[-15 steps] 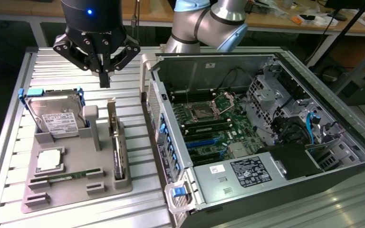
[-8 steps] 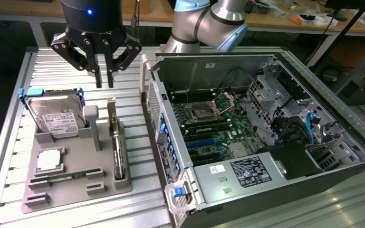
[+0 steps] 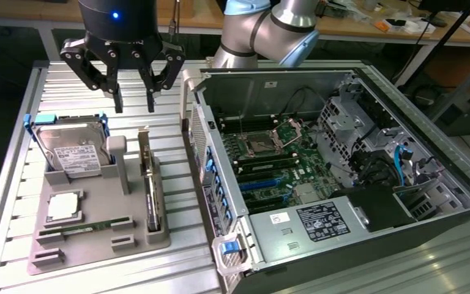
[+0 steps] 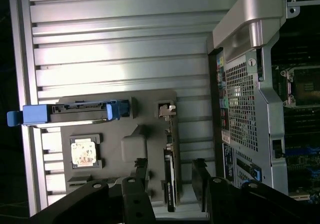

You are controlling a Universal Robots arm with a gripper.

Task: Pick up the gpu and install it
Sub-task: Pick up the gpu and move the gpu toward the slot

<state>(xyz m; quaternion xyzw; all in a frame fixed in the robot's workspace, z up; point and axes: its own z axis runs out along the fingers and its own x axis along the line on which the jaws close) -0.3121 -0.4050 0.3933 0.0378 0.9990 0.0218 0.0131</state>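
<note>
The end effector is hanging released, its black fingers spread and empty, above the ribbed metal table. The gpu is standing on edge in the grey moulded tray, presenting its thin edge, its flat face hidden.

Your gripper hangs pointing straight down, 2 dark fingers parted, nothing between the tips. Black linkages splay outward above the fingers; a blue light glows on the body over them. Your arm folds at a grey joint beyond the fingers.
</note>
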